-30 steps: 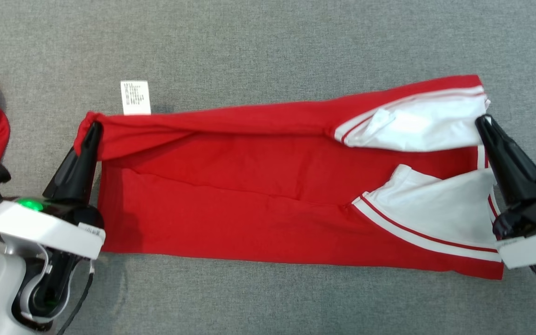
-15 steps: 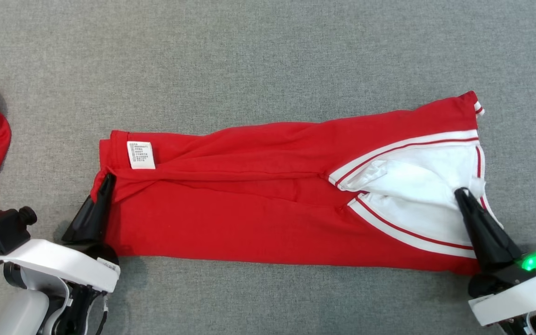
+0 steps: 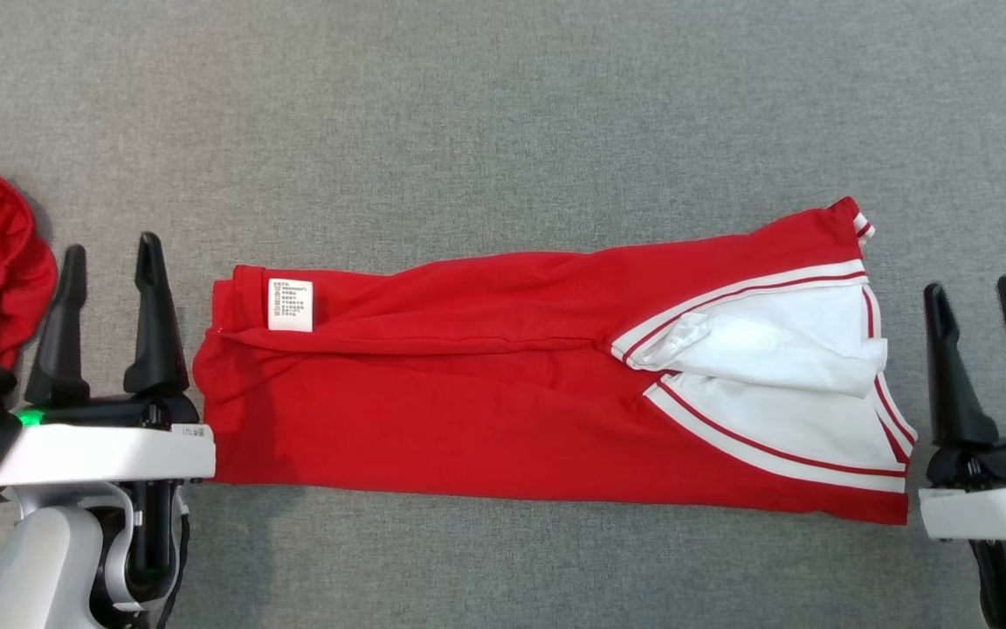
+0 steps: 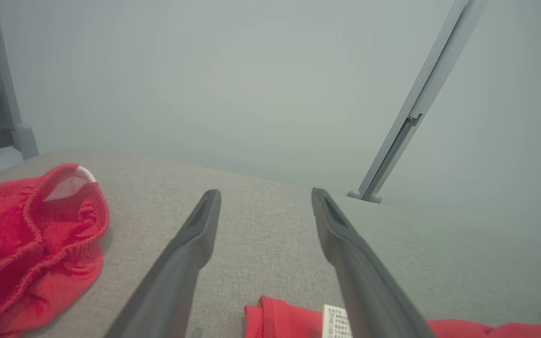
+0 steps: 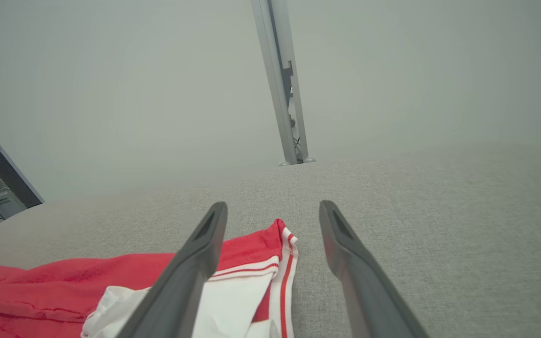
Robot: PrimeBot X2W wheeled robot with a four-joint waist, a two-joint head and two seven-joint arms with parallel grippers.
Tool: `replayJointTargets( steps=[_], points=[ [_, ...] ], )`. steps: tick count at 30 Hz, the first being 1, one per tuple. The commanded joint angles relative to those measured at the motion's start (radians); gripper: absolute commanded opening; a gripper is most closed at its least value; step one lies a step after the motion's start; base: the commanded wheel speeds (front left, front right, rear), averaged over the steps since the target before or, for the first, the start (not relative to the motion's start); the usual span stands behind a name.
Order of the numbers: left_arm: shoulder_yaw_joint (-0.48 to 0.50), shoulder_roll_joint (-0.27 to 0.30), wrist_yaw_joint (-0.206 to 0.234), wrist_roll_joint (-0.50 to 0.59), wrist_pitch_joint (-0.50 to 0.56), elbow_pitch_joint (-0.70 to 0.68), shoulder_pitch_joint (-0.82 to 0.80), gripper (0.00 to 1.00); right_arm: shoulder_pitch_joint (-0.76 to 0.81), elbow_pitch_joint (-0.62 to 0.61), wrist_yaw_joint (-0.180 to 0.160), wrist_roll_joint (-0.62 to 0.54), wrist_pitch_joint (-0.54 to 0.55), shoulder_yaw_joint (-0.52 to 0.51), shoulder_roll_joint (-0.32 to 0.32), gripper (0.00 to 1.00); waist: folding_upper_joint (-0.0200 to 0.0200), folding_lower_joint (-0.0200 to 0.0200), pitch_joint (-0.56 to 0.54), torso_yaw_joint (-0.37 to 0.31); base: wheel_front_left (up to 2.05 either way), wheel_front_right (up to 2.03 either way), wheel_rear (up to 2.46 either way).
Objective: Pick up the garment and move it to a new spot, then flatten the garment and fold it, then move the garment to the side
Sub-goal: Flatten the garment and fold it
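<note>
Head view: garment [image 3: 503, 411] lies folded lengthwise in a long band across the middle of the grey cloth surface [image 3: 503, 105], care label [image 3: 290, 305] up at its left end, white sleeve panel [image 3: 774, 349] rumpled at the right end. Left gripper [image 3: 112, 245] stands just beside the left end with its jaws apart and empty; right gripper [image 3: 970, 285] is near the right end, likewise spread and empty. Risk: the top layer sits skewed over the lower one, so a further fold would likely lock in creases. Left wrist view: a second red garment [image 4: 26, 234] lies close on the outer side of the fingers; a wide reach could snag it. Right wrist view: the striped hem sits between the spread fingers; a shallow pinch might take one layer only and pull the fold apart.
</note>
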Motion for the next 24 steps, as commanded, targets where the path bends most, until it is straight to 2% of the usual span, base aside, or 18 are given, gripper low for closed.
replayJointTargets(
  steps=[1, 5, 10, 24],
  points=[
    [0.035, -0.017, 0.001, 0.059, -0.003, -0.024, -0.009, 1.0, -0.023, -0.012, 0.0, -0.033, 0.008, -0.02, 0.015, 1.0, 0.0, 0.0, -0.015, -0.001, 0.0, 0.0, 0.0],
    [0.089, -0.062, -0.019, 0.215, -0.003, -0.075, 0.013, 1.0, -0.044, -0.015, 0.0, -0.109, 0.031, -0.062, 0.048, 1.0, 0.0, 0.0, -0.043, 0.0, 0.0, 0.0, 0.0],
    [0.091, -0.087, -0.046, 0.341, -0.004, -0.064, 0.069, 1.0, -0.032, 0.016, 0.0, -0.162, 0.055, -0.07, 0.06, 1.0, 0.0, 0.0, -0.084, 0.008, 0.0, 0.0, 0.0],
    [0.078, -0.136, -0.098, 0.438, -0.004, -0.008, 0.117, 1.0, -0.013, 0.081, 0.0, -0.173, 0.062, -0.063, 0.059, 1.0, 0.0, 0.0, -0.117, 0.036, 0.0, 0.0, 0.0]
  ],
)
